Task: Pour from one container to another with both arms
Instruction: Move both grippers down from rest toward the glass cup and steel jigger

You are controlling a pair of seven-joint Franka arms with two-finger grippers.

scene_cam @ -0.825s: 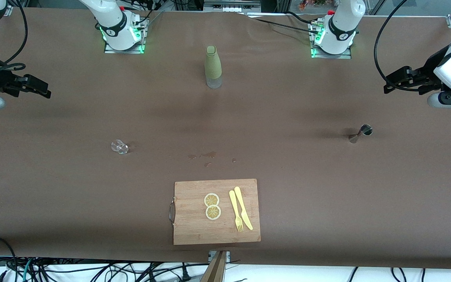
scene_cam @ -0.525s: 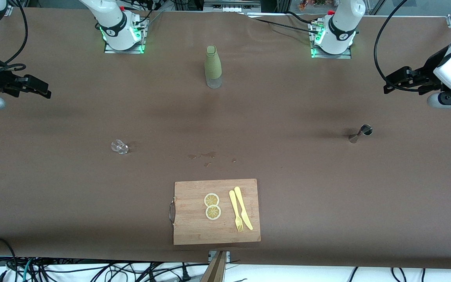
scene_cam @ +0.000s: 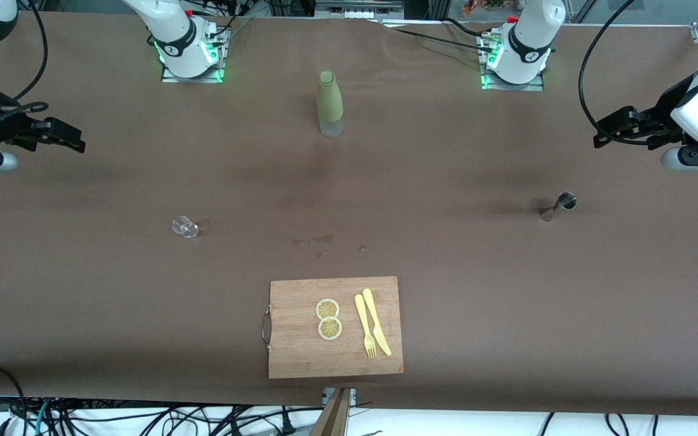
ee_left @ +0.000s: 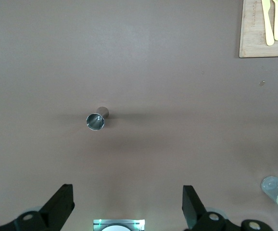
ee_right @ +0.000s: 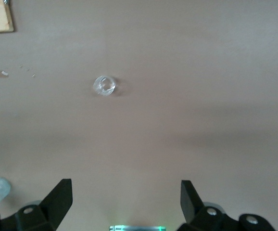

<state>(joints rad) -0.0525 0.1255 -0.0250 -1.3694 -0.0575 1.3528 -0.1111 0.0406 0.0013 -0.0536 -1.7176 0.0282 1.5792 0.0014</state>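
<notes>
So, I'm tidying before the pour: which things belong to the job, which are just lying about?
Job: drinking glass, jigger, left pincer and right pincer, both open, raised.
Lying about: green bottle, cutting board, lemon slices, fork, knife.

- A brown cover point(scene_cam: 506, 290) spreads over the whole table, lightly creased toward the top of the front view.
- Soft dark shadows lie across the cover's middle band.
- A few wet spots point(scene_cam: 319, 241) mark the cover near its centre.
- Green lights point(scene_cam: 161, 60) glow at two mounting plates on the table.
- Black cables point(scene_cam: 143, 418) tangle on the pale floor along the table's near edge.
- A wooden post point(scene_cam: 334, 415) rises at that edge.
</notes>
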